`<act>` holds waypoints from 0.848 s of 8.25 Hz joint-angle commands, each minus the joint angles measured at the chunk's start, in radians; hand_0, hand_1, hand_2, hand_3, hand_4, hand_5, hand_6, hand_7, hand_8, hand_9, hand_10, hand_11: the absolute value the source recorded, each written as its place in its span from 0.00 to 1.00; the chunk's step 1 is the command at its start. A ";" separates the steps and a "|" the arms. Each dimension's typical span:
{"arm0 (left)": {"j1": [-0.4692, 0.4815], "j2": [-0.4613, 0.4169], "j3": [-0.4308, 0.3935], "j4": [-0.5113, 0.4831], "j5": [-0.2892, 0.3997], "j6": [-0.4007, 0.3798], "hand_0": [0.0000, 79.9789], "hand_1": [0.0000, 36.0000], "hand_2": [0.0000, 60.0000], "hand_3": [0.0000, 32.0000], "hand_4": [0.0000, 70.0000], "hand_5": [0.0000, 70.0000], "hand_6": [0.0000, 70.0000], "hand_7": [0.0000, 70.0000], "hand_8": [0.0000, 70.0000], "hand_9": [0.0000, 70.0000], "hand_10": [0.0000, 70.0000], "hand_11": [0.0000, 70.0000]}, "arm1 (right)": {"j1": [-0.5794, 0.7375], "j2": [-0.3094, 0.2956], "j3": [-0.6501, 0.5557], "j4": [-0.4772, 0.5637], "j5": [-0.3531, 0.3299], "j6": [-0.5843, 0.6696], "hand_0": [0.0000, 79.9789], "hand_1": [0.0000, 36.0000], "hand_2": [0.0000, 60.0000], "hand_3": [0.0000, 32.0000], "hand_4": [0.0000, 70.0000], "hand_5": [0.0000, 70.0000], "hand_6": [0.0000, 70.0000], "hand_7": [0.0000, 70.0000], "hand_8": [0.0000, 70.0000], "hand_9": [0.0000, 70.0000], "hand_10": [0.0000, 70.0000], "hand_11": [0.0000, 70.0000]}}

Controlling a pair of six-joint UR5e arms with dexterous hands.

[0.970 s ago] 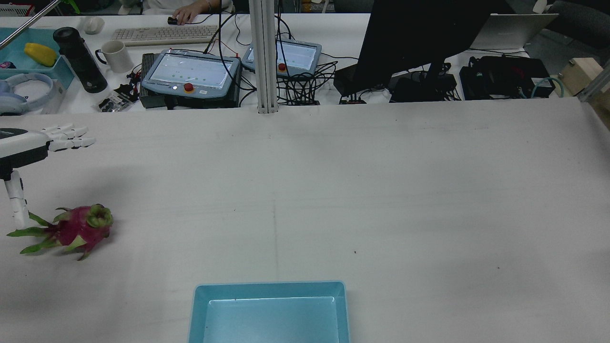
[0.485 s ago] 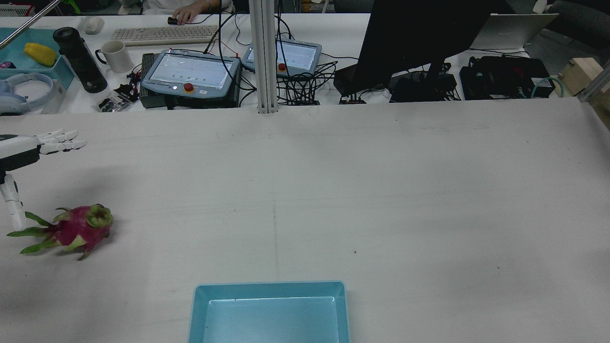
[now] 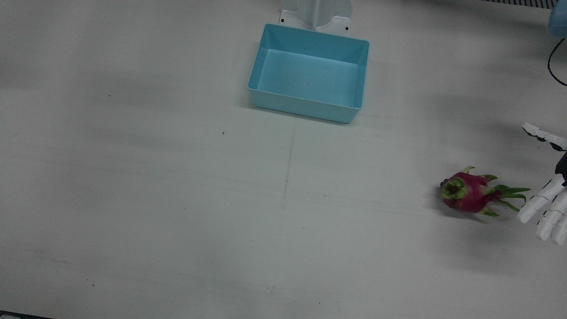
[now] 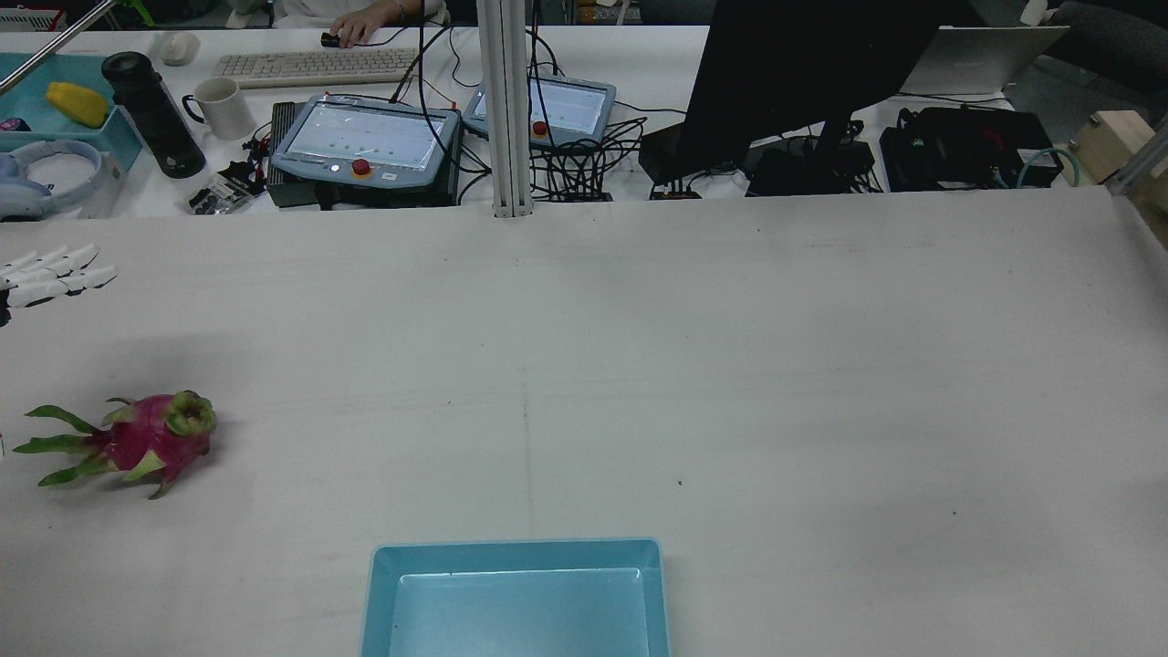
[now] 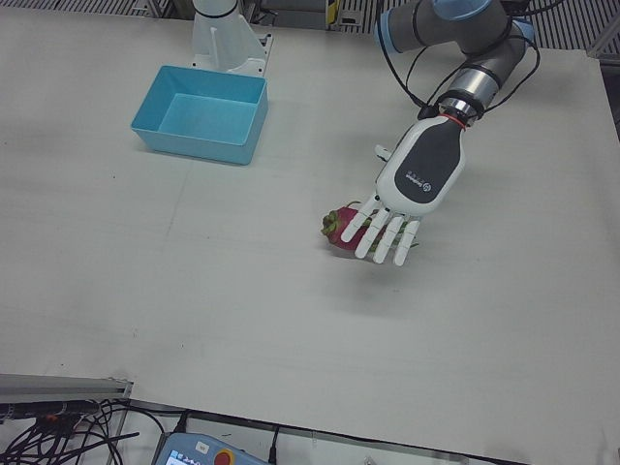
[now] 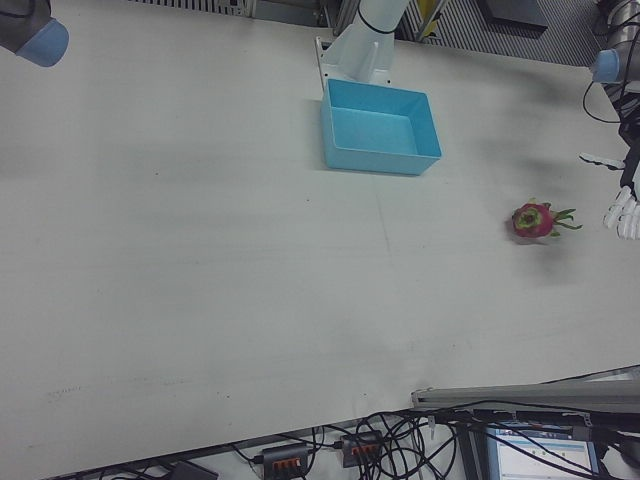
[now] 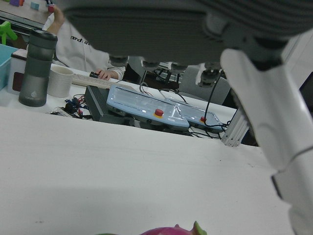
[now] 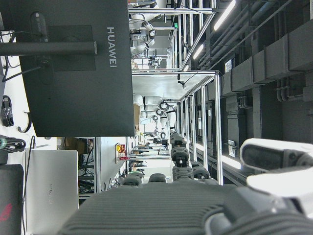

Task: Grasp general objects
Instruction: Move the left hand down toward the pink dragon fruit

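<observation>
A magenta dragon fruit [image 3: 467, 197] with green leaf tips lies on its side on the white table [image 3: 177, 199], also seen in the rear view [image 4: 146, 443] and both side-front views [image 5: 336, 227] [image 6: 533, 219]. My left hand [image 3: 545, 212] hovers open just outboard of its leafy end, fingers spread and apart from it, holding nothing [image 5: 407, 189] [image 4: 50, 272] [image 6: 624, 210]. The left hand view catches only the fruit's top [image 7: 171, 231] at its lower edge. My right hand [image 8: 195, 205] shows only in its own view, held about level, fingers apart and nothing in it.
A light blue bin [image 3: 305, 107] stands empty near the robot's side of the table, at the middle [image 4: 516, 549]. Beyond the far edge are teach pendants [image 4: 365, 141], cables, a monitor [image 4: 803, 64] and a person's hand on a mouse [image 4: 351, 32].
My left hand has drawn back toward the table's left edge in the rear view; its thumb no longer hangs beside the fruit's leaves. The fruit has not moved.
</observation>
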 commanded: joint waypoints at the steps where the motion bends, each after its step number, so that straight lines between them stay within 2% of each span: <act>1: 0.000 0.026 -0.041 -0.137 -0.005 0.030 0.61 0.41 0.04 0.32 0.00 0.00 0.00 0.01 0.00 0.00 0.00 0.00 | 0.000 0.000 0.001 0.000 0.000 0.000 0.00 0.00 0.00 0.00 0.00 0.00 0.00 0.00 0.00 0.00 0.00 0.00; 2: -0.001 0.027 -0.043 -0.169 0.005 0.047 0.60 0.38 0.04 0.31 0.00 0.00 0.00 0.01 0.00 0.00 0.00 0.00 | 0.000 0.000 0.001 0.000 0.000 0.000 0.00 0.00 0.00 0.00 0.00 0.00 0.00 0.00 0.00 0.00 0.00 0.00; 3: -0.003 0.065 -0.043 -0.227 0.010 0.049 0.59 0.36 0.03 0.30 0.00 0.00 0.00 0.00 0.00 0.00 0.00 0.00 | 0.000 0.000 0.001 0.000 0.000 0.000 0.00 0.00 0.00 0.00 0.00 0.00 0.00 0.00 0.00 0.00 0.00 0.00; 4: -0.003 0.155 -0.040 -0.330 0.009 0.049 0.59 0.35 0.04 0.26 0.00 0.00 0.00 0.00 0.00 0.00 0.00 0.00 | 0.000 0.000 0.001 0.000 0.000 0.000 0.00 0.00 0.00 0.00 0.00 0.00 0.00 0.00 0.00 0.00 0.00 0.00; 5: -0.006 0.220 -0.044 -0.385 0.007 0.046 0.59 0.36 0.05 0.21 0.00 0.00 0.00 0.01 0.00 0.00 0.00 0.00 | 0.000 0.000 0.001 0.000 0.000 0.000 0.00 0.00 0.00 0.00 0.00 0.00 0.00 0.00 0.00 0.00 0.00 0.00; 6: -0.004 0.228 -0.041 -0.391 0.005 0.027 0.60 0.37 0.04 0.19 0.00 0.00 0.00 0.01 0.00 0.00 0.00 0.00 | 0.000 0.000 0.001 0.000 0.000 0.000 0.00 0.00 0.00 0.00 0.00 0.00 0.00 0.00 0.00 0.00 0.00 0.00; 7: -0.001 0.228 -0.043 -0.391 0.002 -0.035 0.61 0.40 0.04 0.18 0.00 0.02 0.00 0.01 0.00 0.00 0.00 0.00 | 0.000 0.000 0.001 0.000 0.000 0.000 0.00 0.00 0.00 0.00 0.00 0.00 0.00 0.00 0.00 0.00 0.00 0.00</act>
